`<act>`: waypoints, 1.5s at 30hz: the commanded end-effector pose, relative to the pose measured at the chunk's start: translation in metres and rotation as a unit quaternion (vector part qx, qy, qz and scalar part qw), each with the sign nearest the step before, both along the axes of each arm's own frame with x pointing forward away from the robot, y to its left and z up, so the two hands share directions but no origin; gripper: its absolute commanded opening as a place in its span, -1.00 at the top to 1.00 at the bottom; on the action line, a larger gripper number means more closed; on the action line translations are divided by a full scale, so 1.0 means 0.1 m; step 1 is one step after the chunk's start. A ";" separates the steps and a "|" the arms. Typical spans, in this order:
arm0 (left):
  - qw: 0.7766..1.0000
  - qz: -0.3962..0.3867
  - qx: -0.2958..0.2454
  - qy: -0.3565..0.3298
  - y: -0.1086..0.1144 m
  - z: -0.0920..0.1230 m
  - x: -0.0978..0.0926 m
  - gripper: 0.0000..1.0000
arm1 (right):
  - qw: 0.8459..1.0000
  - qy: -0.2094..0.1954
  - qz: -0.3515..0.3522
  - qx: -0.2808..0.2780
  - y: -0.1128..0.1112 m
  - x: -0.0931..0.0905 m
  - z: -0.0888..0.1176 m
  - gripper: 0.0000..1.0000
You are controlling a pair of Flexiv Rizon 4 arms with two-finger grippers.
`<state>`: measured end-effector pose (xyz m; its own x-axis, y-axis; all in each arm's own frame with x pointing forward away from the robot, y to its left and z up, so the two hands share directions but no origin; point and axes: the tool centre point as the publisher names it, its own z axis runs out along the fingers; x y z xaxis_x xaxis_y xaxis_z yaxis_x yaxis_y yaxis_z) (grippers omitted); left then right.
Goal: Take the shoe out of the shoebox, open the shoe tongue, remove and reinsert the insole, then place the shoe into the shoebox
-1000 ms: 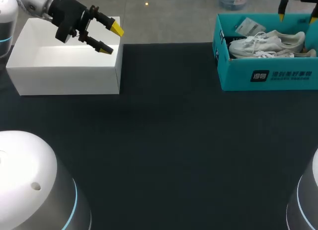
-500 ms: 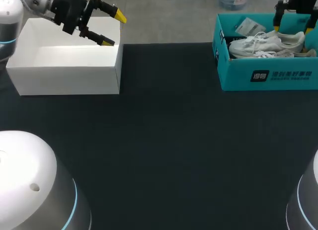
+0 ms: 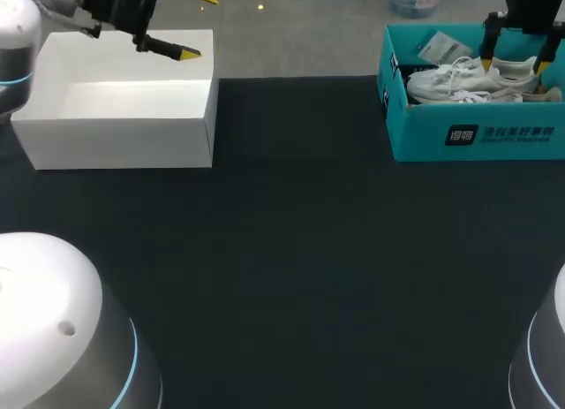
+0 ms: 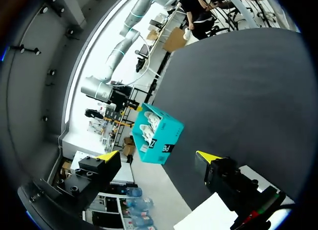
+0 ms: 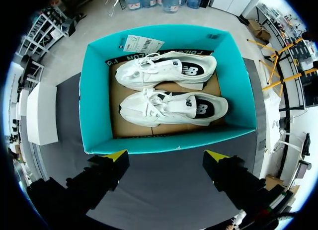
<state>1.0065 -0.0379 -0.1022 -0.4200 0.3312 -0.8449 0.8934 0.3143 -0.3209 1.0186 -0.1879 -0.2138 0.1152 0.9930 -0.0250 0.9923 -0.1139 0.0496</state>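
The teal shoebox (image 3: pixel 468 131) stands open at the table's back right and holds two white shoes (image 3: pixel 459 78) lying side by side. My right gripper (image 3: pixel 512 60) hangs open above the box, over the shoes' heel end. In the right wrist view both shoes, one (image 5: pixel 166 71) behind the other (image 5: pixel 171 108), lie on brown card in the shoebox (image 5: pixel 94 101), ahead of the open right gripper (image 5: pixel 166 154), which touches nothing. My left gripper (image 3: pixel 199 23) is open and empty, high over the white box (image 3: pixel 115 126) at the back left. From the left wrist view the shoebox (image 4: pixel 159 135) is far beyond the left gripper (image 4: pixel 158 155).
A white paper tag (image 5: pixel 141 42) leans in the shoebox's far corner. The white box (image 4: pixel 208 215) is empty and open-topped. Dark table cloth (image 3: pixel 300 250) stretches between the two boxes.
My left gripper has risen and drawn back toward the far left above the white box. My right gripper has come down into view over the shoebox.
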 end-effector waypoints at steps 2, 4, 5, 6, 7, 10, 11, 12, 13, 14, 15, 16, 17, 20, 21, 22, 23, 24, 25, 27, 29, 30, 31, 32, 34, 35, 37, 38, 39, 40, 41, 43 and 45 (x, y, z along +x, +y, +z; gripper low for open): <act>0.969 0.245 -0.005 0.040 -0.02 -0.03 -0.14 -1.00 | 1.000 -0.005 0.000 0.001 -0.01 -0.05 0.00 -1.00; 0.969 0.245 -0.005 0.040 -0.02 -0.03 -0.14 -1.00 | 1.000 -0.005 0.000 0.001 -0.01 -0.05 0.00 -1.00; 0.969 0.245 -0.005 0.040 -0.02 -0.03 -0.14 -1.00 | 1.000 -0.005 0.000 0.001 -0.01 -0.05 0.00 -1.00; 0.969 0.245 -0.005 0.040 -0.02 -0.03 -0.14 -1.00 | 1.000 -0.005 0.000 0.001 -0.01 -0.05 0.00 -1.00; 0.969 0.245 -0.005 0.040 -0.02 -0.03 -0.14 -1.00 | 1.000 -0.005 0.000 0.001 -0.01 -0.05 0.00 -1.00; 0.946 0.309 -0.003 0.096 -0.12 0.05 -0.05 -1.00 | 1.000 -0.005 0.000 0.001 -0.01 -0.05 0.00 -1.00; 0.934 0.333 0.018 0.126 -0.14 0.08 -0.02 -1.00 | 1.000 -0.005 0.000 0.001 -0.01 -0.05 0.00 -1.00; 0.916 0.376 0.031 0.138 -0.19 0.10 0.03 -1.00 | 1.000 -0.005 0.000 0.001 -0.01 -0.05 0.00 -1.00; 0.907 0.389 0.040 0.155 -0.20 0.11 0.05 -1.00 | 1.000 -0.005 0.000 0.001 -0.01 -0.05 0.00 -1.00; 0.873 0.439 0.086 0.193 -0.24 0.12 0.12 -1.00 | 1.000 -0.005 0.000 0.001 -0.01 -0.05 0.00 -1.00; 0.853 0.469 0.087 0.212 -0.26 0.12 0.17 -1.00 | 1.000 -0.005 0.000 0.001 -0.01 -0.05 0.00 -1.00; 0.839 0.482 0.102 0.231 -0.26 0.12 0.19 -1.00 | 1.000 -0.005 0.000 0.001 -0.01 -0.05 0.00 -1.00; 0.796 0.539 0.113 0.249 -0.28 0.09 0.26 -1.00 | 1.000 -0.005 0.000 0.001 -0.01 -0.05 0.00 -1.00; 0.728 0.602 0.126 0.303 -0.25 0.05 0.39 -1.00 | 1.000 -0.005 0.000 0.001 -0.01 -0.05 0.00 -1.00; 0.707 0.620 0.125 0.317 -0.22 0.03 0.43 -1.00 | 1.000 -0.005 0.000 0.001 -0.01 -0.05 0.00 -1.00; 0.680 0.645 0.121 0.328 -0.20 0.00 0.48 -1.00 | 1.000 -0.005 0.000 0.001 -0.01 -0.05 0.00 -1.00; 0.661 0.658 0.120 0.340 -0.17 -0.03 0.50 -1.00 | 1.000 -0.005 0.000 0.001 -0.01 -0.05 0.00 -1.00; 0.642 0.677 0.110 0.343 -0.14 -0.06 0.52 -1.00 | 1.000 -0.005 0.000 0.001 -0.01 -0.05 0.00 -1.00; 0.618 0.693 0.103 0.355 -0.10 -0.09 0.53 -1.00 | 1.000 -0.005 0.000 0.001 -0.01 -0.05 0.00 -1.00; 0.575 0.730 0.062 0.365 -0.01 -0.12 0.53 -1.00 | 1.000 -0.005 0.000 0.001 -0.01 -0.05 0.00 -1.00; 0.534 0.754 0.037 0.382 0.09 -0.14 0.49 -1.00 | 1.000 -0.005 0.000 0.001 -0.01 -0.05 0.00 -1.00; 0.501 0.778 0.007 0.380 0.15 -0.15 0.48 -1.00 | 1.000 -0.005 0.000 0.001 -0.01 -0.05 0.00 -1.00; 0.483 0.788 -0.007 0.382 0.18 -0.16 0.48 -1.00 | 1.000 -0.005 0.000 0.001 -0.01 -0.05 0.00 -1.00; 0.451 0.803 -0.026 0.389 0.23 -0.17 0.46 -1.00 | 1.000 -0.005 0.000 0.001 -0.01 -0.05 0.00 -1.00; 0.403 0.821 -0.054 0.400 0.29 -0.19 0.42 -1.00 | 1.000 -0.005 0.000 0.001 -0.01 -0.05 0.00 -1.00; 0.388 0.824 -0.060 0.408 0.32 -0.20 0.41 -1.00 | 1.000 -0.005 0.000 0.001 -0.01 -0.05 0.00 -1.00; 0.349 0.836 -0.080 0.415 0.38 -0.23 0.38 -1.00 | 1.000 -0.005 0.000 0.001 -0.01 -0.05 0.00 -1.00; 0.330 0.843 -0.090 0.416 0.41 -0.24 0.37 -1.00 | 1.000 -0.005 0.000 0.001 -0.01 -0.05 0.00 -1.00; 0.313 0.848 -0.103 0.415 0.44 -0.25 0.37 -1.00 | 1.000 -0.005 0.000 0.001 -0.01 -0.05 0.00 -1.00; 0.295 0.856 -0.113 0.409 0.48 -0.26 0.38 -1.00 | 1.000 -0.005 0.000 0.001 -0.01 -0.05 0.00 -1.00; 0.272 0.857 -0.121 0.420 0.52 -0.27 0.40 -1.00 | 1.000 -0.005 0.000 0.001 -0.01 -0.05 0.00 -1.00; 0.241 0.867 -0.143 0.411 0.60 -0.28 0.42 -1.00 | 1.000 -0.010 -0.014 0.000 -0.07 -0.10 0.00 -1.00; 0.223 0.873 -0.140 0.410 0.63 -0.32 0.46 -1.00 | 1.000 -0.011 -0.016 0.003 -0.11 -0.14 0.02 -1.00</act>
<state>1.0516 0.0267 -0.1318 -0.6874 -0.6250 -0.3701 -0.3169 0.7165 -0.6215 1.0139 -0.1939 -0.2140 0.1490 0.9885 -0.0264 0.9874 -0.1473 0.0585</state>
